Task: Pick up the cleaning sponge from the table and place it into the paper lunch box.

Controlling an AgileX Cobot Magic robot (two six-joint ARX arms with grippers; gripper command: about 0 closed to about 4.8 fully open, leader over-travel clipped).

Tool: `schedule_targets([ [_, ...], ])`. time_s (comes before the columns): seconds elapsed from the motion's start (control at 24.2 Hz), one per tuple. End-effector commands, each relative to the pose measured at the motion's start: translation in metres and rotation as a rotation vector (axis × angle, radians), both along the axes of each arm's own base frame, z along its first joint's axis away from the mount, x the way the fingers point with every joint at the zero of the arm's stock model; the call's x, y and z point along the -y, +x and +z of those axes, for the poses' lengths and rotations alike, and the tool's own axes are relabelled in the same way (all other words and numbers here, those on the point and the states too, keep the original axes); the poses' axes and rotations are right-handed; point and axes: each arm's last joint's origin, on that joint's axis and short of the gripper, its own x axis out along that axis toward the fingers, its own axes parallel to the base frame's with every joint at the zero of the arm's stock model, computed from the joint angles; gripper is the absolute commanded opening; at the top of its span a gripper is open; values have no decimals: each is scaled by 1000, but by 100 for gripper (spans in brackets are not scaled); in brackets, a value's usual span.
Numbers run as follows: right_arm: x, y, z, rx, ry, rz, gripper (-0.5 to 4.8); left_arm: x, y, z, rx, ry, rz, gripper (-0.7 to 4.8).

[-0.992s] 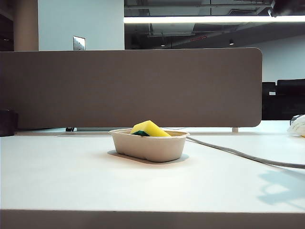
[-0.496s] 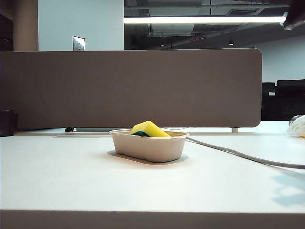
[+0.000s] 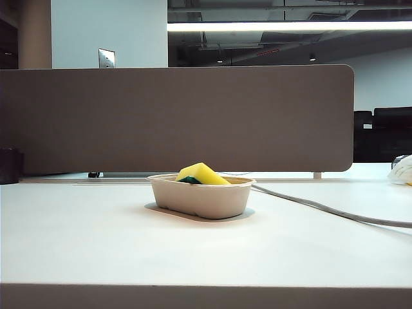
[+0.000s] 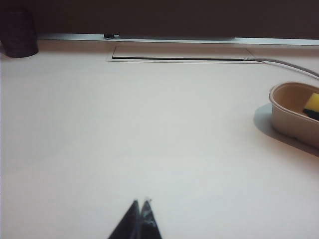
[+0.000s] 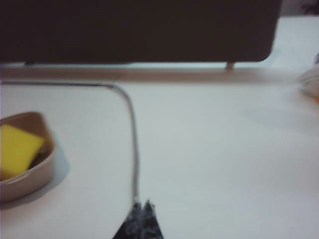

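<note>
The yellow cleaning sponge [image 3: 203, 174] with its dark green layer lies tilted inside the beige paper lunch box [image 3: 201, 198], which stands mid-table [image 3: 96, 244]. The left wrist view has the lunch box [image 4: 293, 114] and a corner of the sponge [image 4: 313, 105] off to one side, far from my left gripper [image 4: 141, 202], which is shut and holds nothing. In the right wrist view my right gripper [image 5: 141, 203] is shut and holds nothing, over bare table, apart from the lunch box [image 5: 27, 172] and sponge [image 5: 17, 149]. Neither gripper shows in the exterior view.
A grey cable [image 3: 328, 209] runs from behind the lunch box toward the right edge; it also shows as the cable [image 5: 133, 144] near my right gripper. A grey-brown partition [image 3: 180, 119] lines the back. A dark cup [image 3: 9, 165] stands far left, a pale object [image 3: 402, 170] far right.
The right arm's dark tip at the exterior view's top right has left the picture, and its shadow on the table at the right has faded away. Sponge and box have not moved.
</note>
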Motion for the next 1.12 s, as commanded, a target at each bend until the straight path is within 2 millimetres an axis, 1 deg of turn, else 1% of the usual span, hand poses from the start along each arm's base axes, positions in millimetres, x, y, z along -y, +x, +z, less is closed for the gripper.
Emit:
schedule_targets([
  [0.04,7,-6,-5,79,17,-57,-5,0,0,1,8,1,-5,-5],
  [0.17,11,-10,-9,108,20,-86,-5,0,0,1,8,1,-5,-5],
  [0.62,15,-19,-10,159,18,-160,-5,0,0,1,8,1,-5,-5],
  [1.12,15,-19,-11,156,16,-162,-5,0,0,1,8,1,-5,-5],
])
